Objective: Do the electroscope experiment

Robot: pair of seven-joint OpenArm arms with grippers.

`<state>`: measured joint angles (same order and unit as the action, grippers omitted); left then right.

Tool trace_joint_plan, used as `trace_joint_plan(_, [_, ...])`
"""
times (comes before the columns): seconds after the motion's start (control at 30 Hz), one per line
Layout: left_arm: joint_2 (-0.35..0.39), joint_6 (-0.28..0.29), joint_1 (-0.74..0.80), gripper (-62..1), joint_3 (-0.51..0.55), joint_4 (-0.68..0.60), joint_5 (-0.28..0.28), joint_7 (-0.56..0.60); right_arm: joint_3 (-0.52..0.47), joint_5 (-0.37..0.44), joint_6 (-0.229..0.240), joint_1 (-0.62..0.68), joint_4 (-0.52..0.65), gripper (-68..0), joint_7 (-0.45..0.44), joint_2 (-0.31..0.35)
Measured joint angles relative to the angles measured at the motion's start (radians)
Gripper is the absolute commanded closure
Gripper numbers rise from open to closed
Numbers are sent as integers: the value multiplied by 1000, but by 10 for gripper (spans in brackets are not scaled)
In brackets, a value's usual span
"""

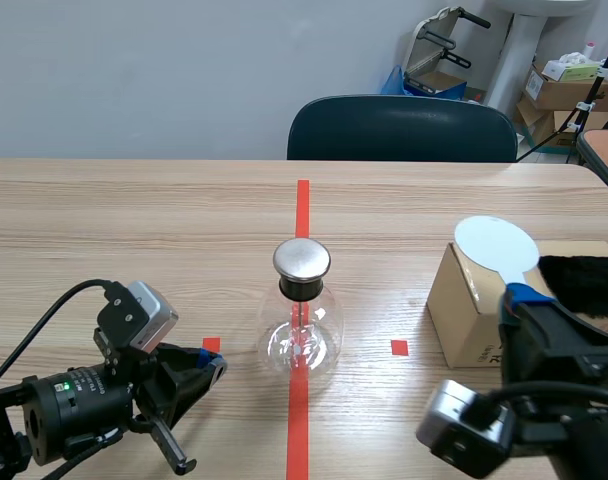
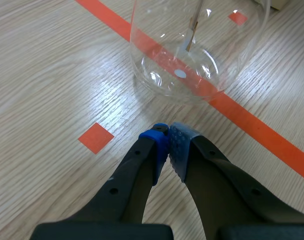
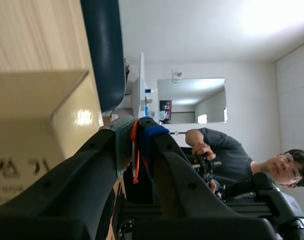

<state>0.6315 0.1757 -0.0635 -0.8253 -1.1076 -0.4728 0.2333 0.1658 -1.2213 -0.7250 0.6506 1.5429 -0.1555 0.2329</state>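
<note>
The electroscope, a clear glass flask [image 1: 302, 335] with a round metal cap [image 1: 302, 259], stands on the table's middle line. In the left wrist view the flask [image 2: 192, 55] is just ahead of my left gripper [image 2: 168, 136], which is shut on nothing. That gripper [image 1: 212, 362] rests low on the table to the flask's left. My right gripper [image 1: 519, 296] at the right is shut on the thin handle of a white disc paddle [image 1: 496, 246], held flat over the cardboard box [image 1: 464, 315]. In the right wrist view the paddle [image 3: 141, 82] shows edge-on between the fingers.
A black furry piece [image 1: 584, 280] lies on top of the box. A dark blue chair [image 1: 402, 128] stands at the table's far edge. A person [image 3: 227, 155] shows in the background of the right wrist view. Bare wood lies between the flask and the box.
</note>
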Motion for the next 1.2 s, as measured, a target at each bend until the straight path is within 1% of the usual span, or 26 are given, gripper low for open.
trace_joint_plan(0.17, [0,0,0,-40,0,0,0,-16,-183,123,0,62,0,-8,-225,-47])
trace_joint_plan(0.3, [0,0,0,-40,0,0,0,-16,-294,222,0,58,-18,-9,-363,-72])
trace_joint_plan(0.43, [0,0,0,-40,0,0,0,-15,-361,300,0,29,-95,-9,-480,-72])
trace_joint_plan(0.57, [0,0,0,-41,0,0,0,-15,-398,341,0,-30,-209,-9,-571,-72])
trace_joint_plan(0.6, [0,0,0,-42,0,0,0,-15,-404,352,0,-45,-233,-9,-586,-72])
trace_joint_plan(0.7, [0,0,0,-43,0,0,0,-15,-427,354,0,-93,-291,-9,-629,-72])
trace_joint_plan(0.83, [0,0,0,-43,0,0,0,-16,-447,354,0,-148,-348,-9,-652,-72])
trace_joint_plan(0.9, [3,5,0,-43,0,-7,0,-16,-453,335,0,-163,-365,-9,-655,-72])
trace_joint_plan(0.93, [10,18,0,-43,0,-16,0,-19,-455,326,0,-169,-373,-8,-656,-72])
trace_joint_plan(1.0, [34,64,4,-43,0,-47,1,-16,-462,308,0,-176,-389,-8,-655,-72])
trace_joint_plan(1.1, [89,113,29,-42,0,-123,1,28,-472,258,0,-176,-404,-8,-638,-72])
trace_joint_plan(1.2, [140,125,70,-42,1,-216,3,42,-482,211,0,-176,-411,-8,-604,-72])
